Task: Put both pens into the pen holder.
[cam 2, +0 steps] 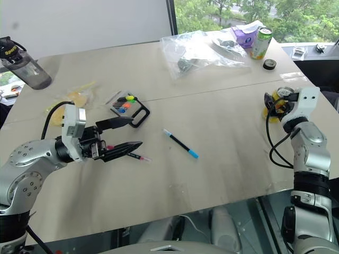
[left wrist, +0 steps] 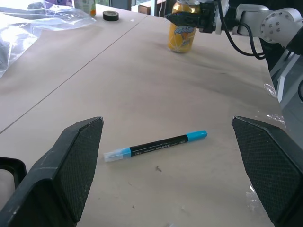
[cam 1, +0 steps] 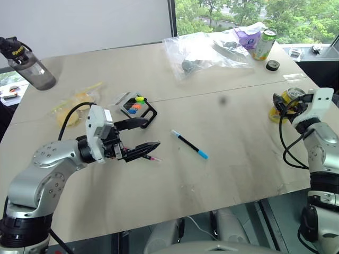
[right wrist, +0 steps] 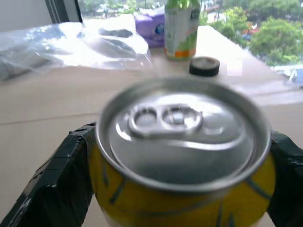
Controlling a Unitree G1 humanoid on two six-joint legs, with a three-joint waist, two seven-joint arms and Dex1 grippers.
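beige table (cam 1: 222,159) by a window. neither pen is in the pen holder (cam 1: 139,109) yet: the blue pen (cam 1: 188,144) lies right of it, the pink pen (cam 1: 152,157) under the left gripper (cam 1: 139,137), fingers apart. right gripper (cam 1: 279,103), well right of the holder, straddles a yellow can (right wrist: 182,161); grip unclear.

The left arm is bent at the elbow and reached in from the left, with the left gripper (cam 1: 142,136) held roughly level and pointed toward the right, its two black fingers spread wide with nothing between them. The right arm is raised at the right edge, its wrist angled up, and the right gripper (cam 1: 282,104) is set around a yellow can (right wrist: 182,161), one finger seen on each side of it
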